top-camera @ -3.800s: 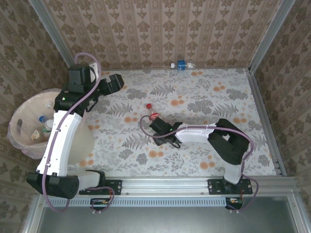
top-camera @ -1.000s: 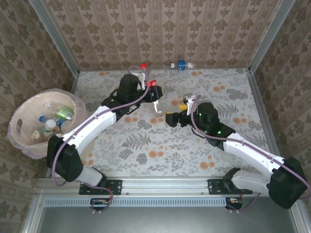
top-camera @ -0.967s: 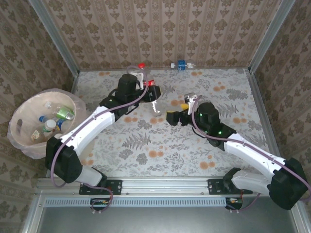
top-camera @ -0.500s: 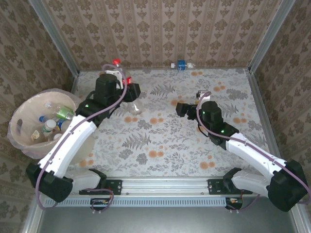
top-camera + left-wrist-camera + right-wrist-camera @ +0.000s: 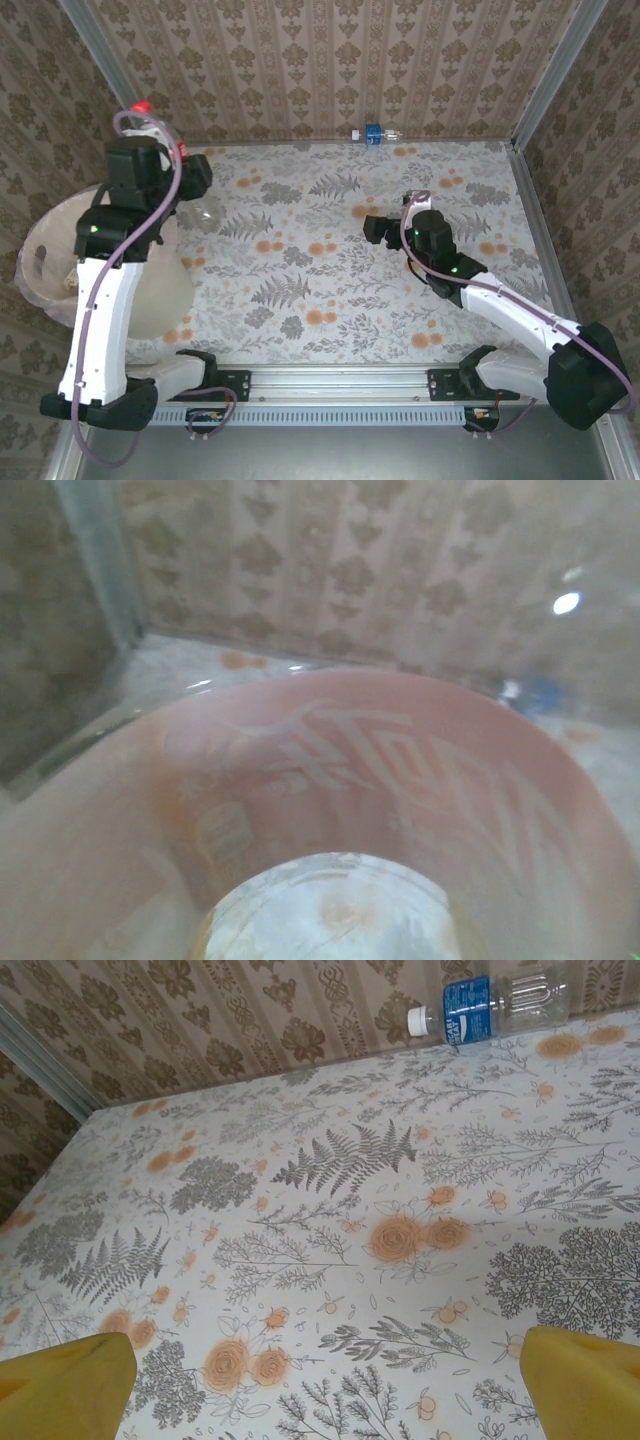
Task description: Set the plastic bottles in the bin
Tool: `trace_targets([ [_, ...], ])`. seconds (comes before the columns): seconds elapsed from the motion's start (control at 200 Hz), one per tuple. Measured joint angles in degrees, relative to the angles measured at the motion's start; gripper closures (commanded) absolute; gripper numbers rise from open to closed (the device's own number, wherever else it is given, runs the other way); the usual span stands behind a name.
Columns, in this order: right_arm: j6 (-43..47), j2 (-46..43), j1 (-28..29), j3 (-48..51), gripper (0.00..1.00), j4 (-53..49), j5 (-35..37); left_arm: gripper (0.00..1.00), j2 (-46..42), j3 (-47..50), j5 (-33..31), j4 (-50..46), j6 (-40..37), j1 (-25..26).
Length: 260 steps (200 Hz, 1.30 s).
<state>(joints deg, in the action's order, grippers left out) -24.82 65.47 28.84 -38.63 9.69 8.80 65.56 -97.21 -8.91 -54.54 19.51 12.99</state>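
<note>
Trouble is likeliest at the drop. The left claw (image 5: 192, 172) is clamped on a red-labelled bottle (image 5: 207, 212), held high at the far left of the counter (image 5: 330, 290). Its red cap (image 5: 140, 105) points toward the far-left corner and its clear base hangs toward the counter. In the left wrist view the bottle's pinkish label (image 5: 330, 780) sits right against the lens, too blurred to show the fingers themselves, so the grip is read from the overhead view.

The bin (image 5: 40, 255) stands at the left edge, much of it covered by the left arm. As I judge it, the bottle hangs just to the right of the bin's rim, not plainly above the opening. If the claw lets go here, the bottle could land on the counter, or strike the rim and bounce away. A crushed, slick bottle may also slip or swing in the grip as the arm turns, so that the long body catches on the rim or the liner bag.

The right claw (image 5: 375, 228) hovers over the middle right of the counter with its jaws wide apart and nothing between them. Its yellow pads (image 5: 65, 1390) frame bare floral counter.

A blue-labelled bottle (image 5: 490, 1002) lies on its side against the far wall, well apart from that claw. Reaching for it could jam a finger against the wall, or nudge the bottle so that it rolls along the wall out of the grasp.
</note>
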Motion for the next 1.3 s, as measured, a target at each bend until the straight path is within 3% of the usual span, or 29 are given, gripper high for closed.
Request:
trace_targets([
  [0.22,1.0,1.8,0.0,-1.7,0.00,-1.5,-0.2,0.40,4.2,-13.5,-4.7,-11.9,-3.3,-9.8],
  [0.4,2.9,4.5,0.0,-5.5,0.00,-4.0,-0.6,0.40,7.7,-19.0,-6.3,-19.0,-5.7,-22.8],
  [0.535,3.9,6.9,-0.1,-8.6,0.00,-5.4,-1.8,0.40,8.6,-18.5,-2.8,-21.3,-7.1,-31.9],
  [0.785,3.8,10.4,-0.1,-11.9,0.00,-7.5,-4.7,0.40,10.2,-18.2,3.4,-23.8,-9.4,-42.9],
  [0.92,3.8,11.2,-0.1,-12.7,0.00,-8.9,-5.4,0.40,11.9,-16.2,5.7,-23.6,-10.1,-45.7],
  [1.21,3.7,11.4,-0.1,-13.2,0.00,-10.2,-6.3,0.38,15.4,-5.8,13.0,-20.3,-9.6,-45.7],
  [1.3,3.6,11.4,-0.1,-13.2,0.00,-10.2,-6.3,0.33,15.3,-3.0,13.3,-19.4,-9.0,-45.7],
])
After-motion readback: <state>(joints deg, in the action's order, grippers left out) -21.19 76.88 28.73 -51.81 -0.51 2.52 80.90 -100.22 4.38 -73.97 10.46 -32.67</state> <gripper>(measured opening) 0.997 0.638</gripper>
